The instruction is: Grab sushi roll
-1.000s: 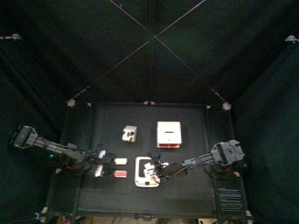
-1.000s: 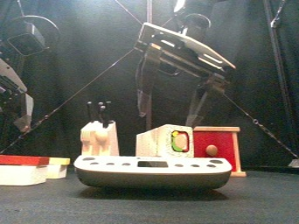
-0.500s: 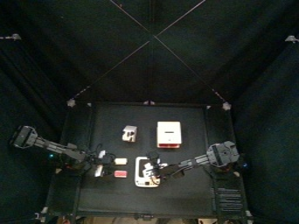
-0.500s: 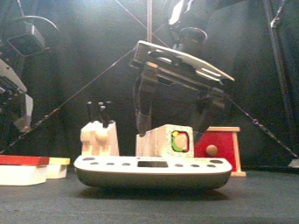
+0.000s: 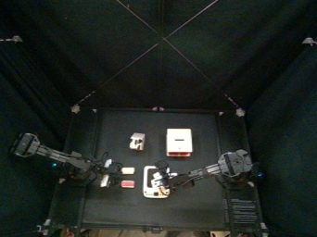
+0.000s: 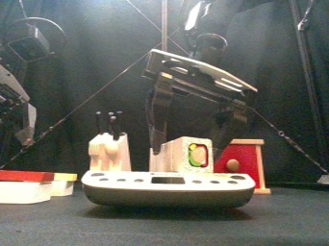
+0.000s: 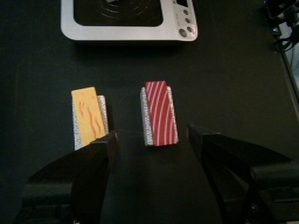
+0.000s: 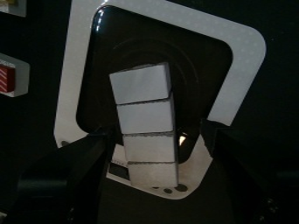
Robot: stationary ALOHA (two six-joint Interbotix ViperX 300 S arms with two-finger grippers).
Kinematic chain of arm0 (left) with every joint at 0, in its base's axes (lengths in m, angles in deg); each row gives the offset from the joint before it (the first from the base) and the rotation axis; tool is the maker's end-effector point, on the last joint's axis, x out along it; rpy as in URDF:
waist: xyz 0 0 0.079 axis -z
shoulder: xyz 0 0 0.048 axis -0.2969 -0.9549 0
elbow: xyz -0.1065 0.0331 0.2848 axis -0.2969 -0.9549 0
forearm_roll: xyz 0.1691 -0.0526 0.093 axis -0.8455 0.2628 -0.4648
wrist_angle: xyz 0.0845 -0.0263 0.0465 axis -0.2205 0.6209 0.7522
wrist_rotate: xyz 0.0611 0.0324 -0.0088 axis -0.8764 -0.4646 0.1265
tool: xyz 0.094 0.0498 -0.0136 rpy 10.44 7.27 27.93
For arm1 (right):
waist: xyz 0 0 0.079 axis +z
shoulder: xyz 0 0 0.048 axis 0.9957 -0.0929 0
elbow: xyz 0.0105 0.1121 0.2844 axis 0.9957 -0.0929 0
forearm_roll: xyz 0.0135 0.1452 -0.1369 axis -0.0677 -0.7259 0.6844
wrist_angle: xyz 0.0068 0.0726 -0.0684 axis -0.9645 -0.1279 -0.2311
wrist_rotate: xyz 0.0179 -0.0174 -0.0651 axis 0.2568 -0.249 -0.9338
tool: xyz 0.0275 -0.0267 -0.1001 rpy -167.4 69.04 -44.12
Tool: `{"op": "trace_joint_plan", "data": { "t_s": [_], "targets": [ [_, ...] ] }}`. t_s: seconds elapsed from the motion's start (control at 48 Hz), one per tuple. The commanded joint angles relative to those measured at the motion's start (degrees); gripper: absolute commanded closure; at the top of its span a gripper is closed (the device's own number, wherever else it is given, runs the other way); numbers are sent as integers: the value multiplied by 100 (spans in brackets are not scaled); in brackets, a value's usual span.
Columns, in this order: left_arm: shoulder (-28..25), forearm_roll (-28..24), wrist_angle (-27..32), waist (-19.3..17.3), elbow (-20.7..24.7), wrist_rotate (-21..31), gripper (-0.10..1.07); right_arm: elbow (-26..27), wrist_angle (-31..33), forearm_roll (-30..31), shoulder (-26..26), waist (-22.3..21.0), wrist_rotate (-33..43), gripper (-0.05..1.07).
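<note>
Two black jaws of the right gripper stand wide apart and hold nothing. They are down beside the sushi roll, one jaw on each side of it. The right wrist view shows the roll as a stack of white blocks between the two jaws. The roll sits on a white scale near the front of the table. From the front you can see its green and orange middle.

I think the step now is to grab the roll. The grab is not done yet. Next, the jaws should close on the roll softly, since it looks small and could tip or slide off the scale.

The right arm comes in from the right side and bends down over the scale. Its gripper points down at the roll.

The left gripper is open too, with nothing in it. It rests low on the left side of the table. A yellow block and a red block lie in front of it, side by side but apart. A red box stands just behind the scale on the right. A small white stand is behind it on the left.
</note>
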Motion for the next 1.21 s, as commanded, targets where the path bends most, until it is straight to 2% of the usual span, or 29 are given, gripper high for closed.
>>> {"op": "trace_joint_plan", "data": {
  "t_s": [0.0, 0.167, 0.625, 0.854, 1.188],
  "targets": [
    [0, 9, -44, -18, 62, -9, 0, 141, 44, 0, 123, -26, -9, -1],
    [0, 9, -44, -18, 62, -9, 0, 141, 70, 0, 123, -35, -9, 3],
    [0, 9, -44, -18, 44, -9, 0, 343, 105, 0, 158, -44, -9, 30],
    [0, 9, -44, -18, 44, -9, 0, 536, 352, 18, 202, -44, -18, 32],
    [0, 9, -44, -18, 44, -9, 0, 510, 343, -88, 237, -44, 9, 33]
  ]
}}
